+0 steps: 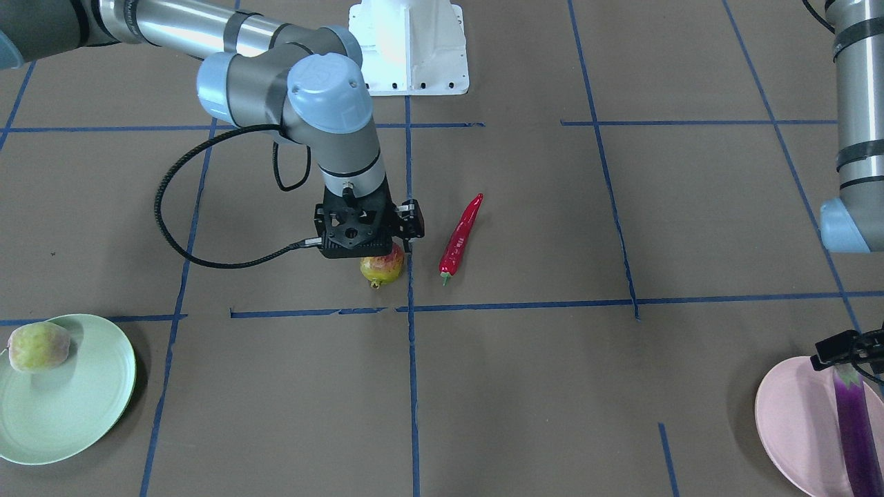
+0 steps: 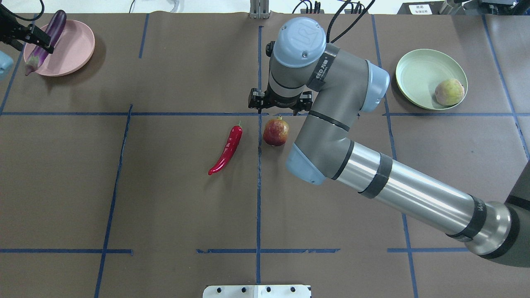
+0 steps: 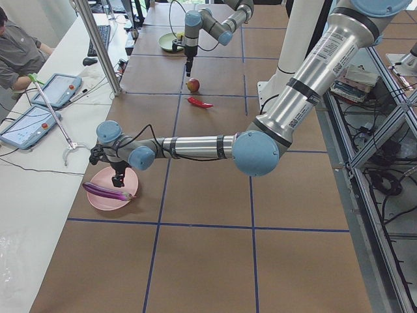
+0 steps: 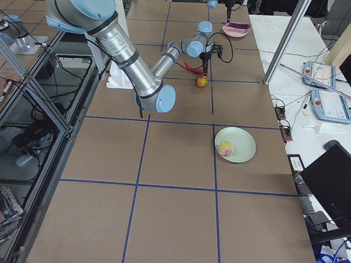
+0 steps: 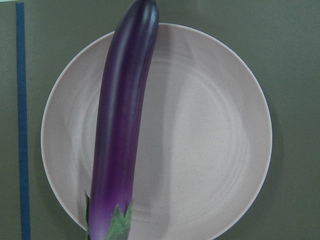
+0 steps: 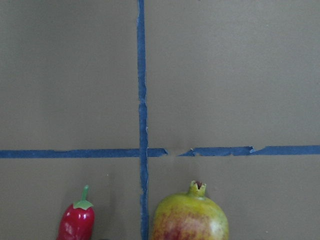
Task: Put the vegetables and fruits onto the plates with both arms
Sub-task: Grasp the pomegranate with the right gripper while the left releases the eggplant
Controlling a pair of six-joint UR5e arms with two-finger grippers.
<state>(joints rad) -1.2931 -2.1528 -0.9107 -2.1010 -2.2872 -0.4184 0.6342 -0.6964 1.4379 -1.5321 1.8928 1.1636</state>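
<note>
The purple eggplant (image 1: 855,428) lies across the pale pink plate (image 1: 787,414), and both fill the left wrist view (image 5: 122,125). My left gripper (image 1: 847,357) hovers close over its green cap end; its jaws are hidden. The yellow-green, red-blushed fruit (image 2: 276,131) sits on the table beside the red chili (image 2: 227,150). My right gripper (image 1: 378,250) hangs straight over this fruit with its fingers hidden by the wrist. The fruit's crown shows at the bottom of the right wrist view (image 6: 190,215). The pale green-pink fruit (image 2: 449,92) rests on the mint green plate (image 2: 418,76).
Blue tape lines (image 2: 258,186) grid the brown table. The white robot base (image 1: 409,48) stands at the table's robot side. An operator (image 3: 16,55) with tablets sits on the far side of the table.
</note>
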